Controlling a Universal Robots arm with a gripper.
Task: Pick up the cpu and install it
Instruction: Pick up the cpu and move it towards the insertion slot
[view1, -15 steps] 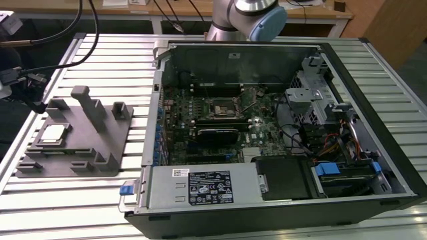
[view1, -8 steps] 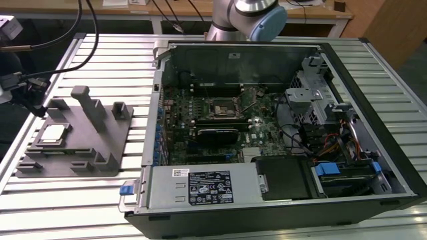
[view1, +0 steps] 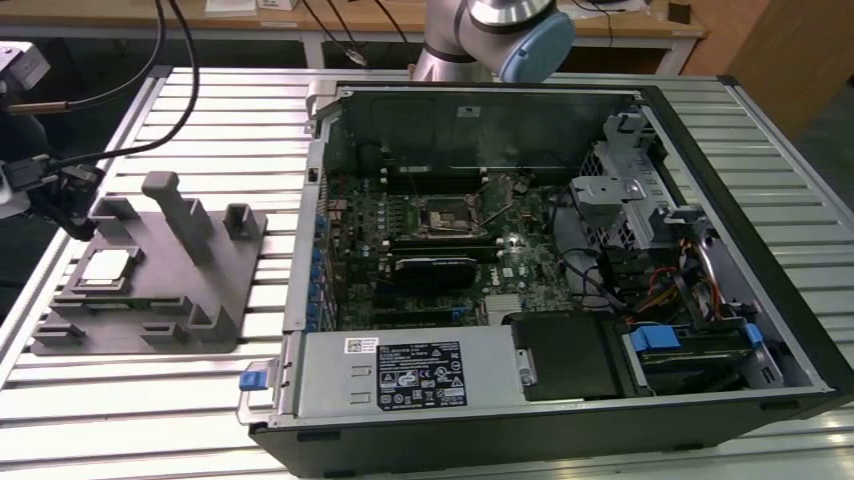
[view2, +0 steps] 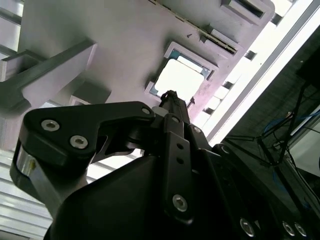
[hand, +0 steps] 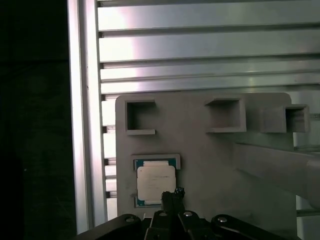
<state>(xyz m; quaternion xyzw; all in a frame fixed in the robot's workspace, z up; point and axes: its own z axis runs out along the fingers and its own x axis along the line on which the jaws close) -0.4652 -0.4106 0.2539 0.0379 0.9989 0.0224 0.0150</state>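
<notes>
Here the cpu (view1: 107, 268) lies flat in a shallow square seat on the grey fixture (view1: 220, 275), with its pale metal top upward; a narrow green rim shows around the metal in the first wrist view (hand: 156, 182). The fixture rests on the slatted metal table (view1: 134, 410), at the exterior view's left, just beside the open case (view1: 534, 440); an upright post (view1: 180, 215) rises from the fixture, near the cpu but apart from it.

The gripper (view1: 78, 225) hangs over the fixture's far left side in the exterior view, close above the cpu; its fingers are brought together into one narrow black tip, and nothing is between them. In the first wrist view this tip (hand: 172, 194) covers one edge of the cpu; in the second wrist view the tip (view2: 170, 95) ends just at the border of the bright chip (view2: 182, 80). The tip does not touch the cpu but only stands above it.

Inside the case the green board (view1: 527, 265) lies flat, and the black square socket (view1: 434, 215) sits near its middle, well apart from the cpu. The arm (view1: 494, 30) stands behind the case, at the far edge of the table.
</notes>
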